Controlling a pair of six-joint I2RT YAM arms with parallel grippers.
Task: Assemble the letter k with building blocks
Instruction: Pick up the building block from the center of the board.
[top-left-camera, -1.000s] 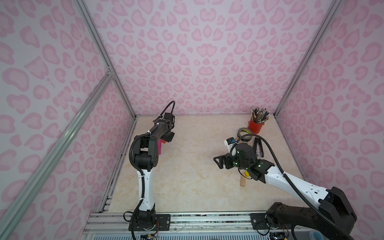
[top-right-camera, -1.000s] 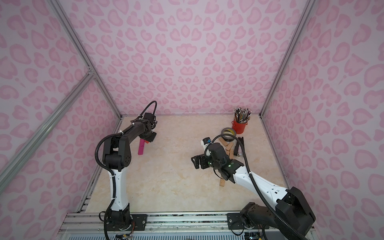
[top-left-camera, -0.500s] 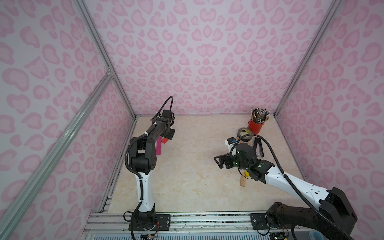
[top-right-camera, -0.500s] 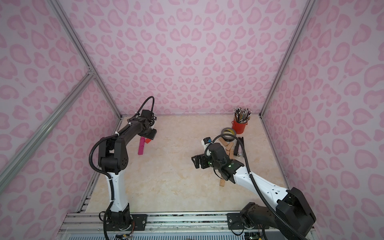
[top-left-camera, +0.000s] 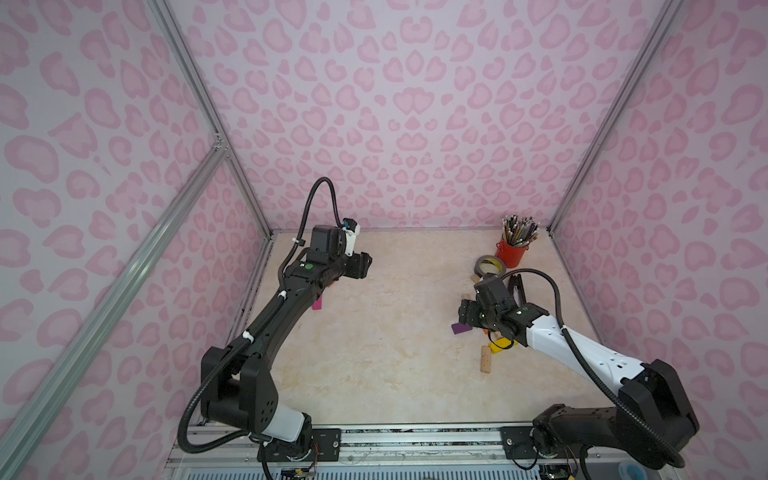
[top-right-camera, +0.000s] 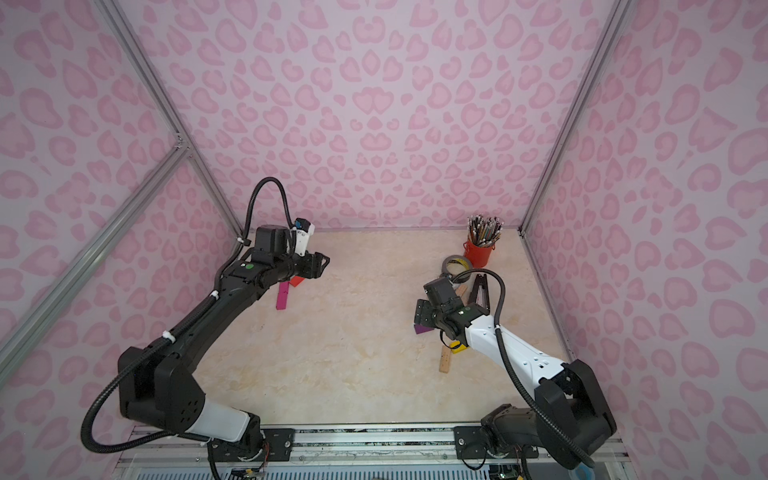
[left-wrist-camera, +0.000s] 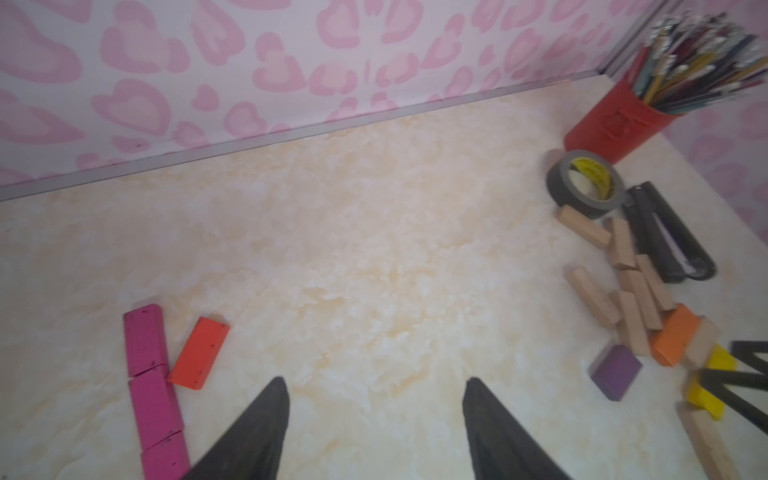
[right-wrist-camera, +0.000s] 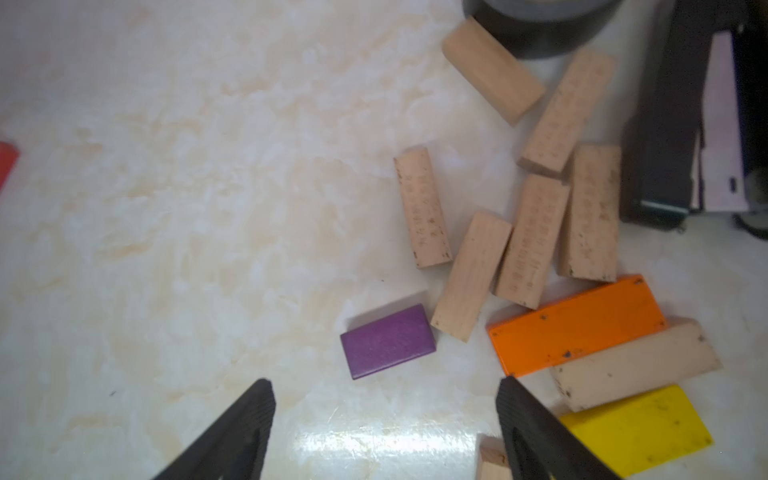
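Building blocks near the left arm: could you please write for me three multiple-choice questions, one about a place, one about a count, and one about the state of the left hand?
1. The red block lies
A) right beside the magenta row
B) on top of that row
C) far from it, at the opposite wall

2. The magenta blocks in that row number
A) one
B) three
C) six

3. The left hand is
A) shut on a block
B) open and empty
C) shut on nothing

Answers:
1 A: the left wrist view shows it at the row's side.
2 B: three lie end to end.
3 B: its fingers stand apart with nothing between them.
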